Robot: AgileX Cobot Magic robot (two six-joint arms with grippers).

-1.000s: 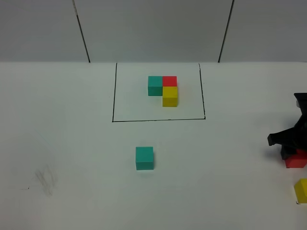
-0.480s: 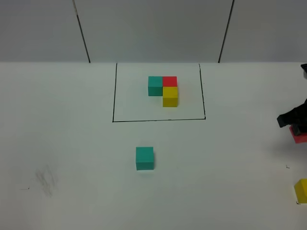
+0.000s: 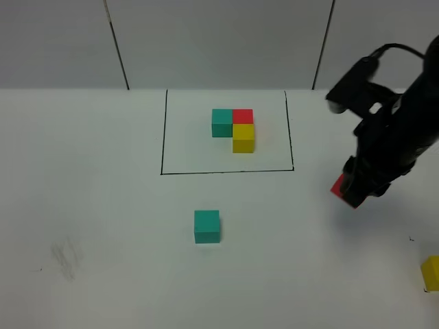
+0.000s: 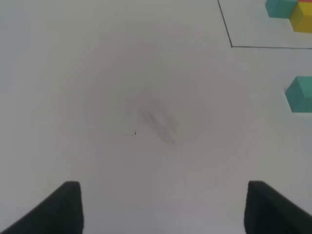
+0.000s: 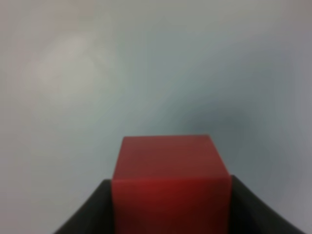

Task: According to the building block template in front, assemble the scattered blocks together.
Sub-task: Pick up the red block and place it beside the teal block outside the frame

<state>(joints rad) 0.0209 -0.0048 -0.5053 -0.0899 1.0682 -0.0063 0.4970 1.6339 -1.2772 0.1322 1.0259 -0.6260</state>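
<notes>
The building block template (image 3: 233, 129), a teal, red and yellow L-cluster, sits inside the black outline (image 3: 162, 137) at the back. A loose teal block (image 3: 206, 226) lies in front of the outline, and it also shows as the teal block (image 4: 300, 93) in the left wrist view. A loose yellow block (image 3: 431, 272) lies at the right edge. My right gripper (image 3: 350, 193) is shut on the red block (image 3: 337, 186), held above the table right of the outline; the wrist view shows the red block (image 5: 170, 170) between the fingers. My left gripper (image 4: 170, 209) is open over bare table and holds nothing.
The white table (image 3: 103, 205) carries a faint grey smudge (image 3: 65, 257) at the front left. The right arm (image 3: 394, 130) reaches in from the back right. A grey panelled wall (image 3: 219, 41) stands behind the table.
The right gripper has lifted the red block off the table near the right edge and carried it left toward the outline. The teal and yellow blocks have not moved.
</notes>
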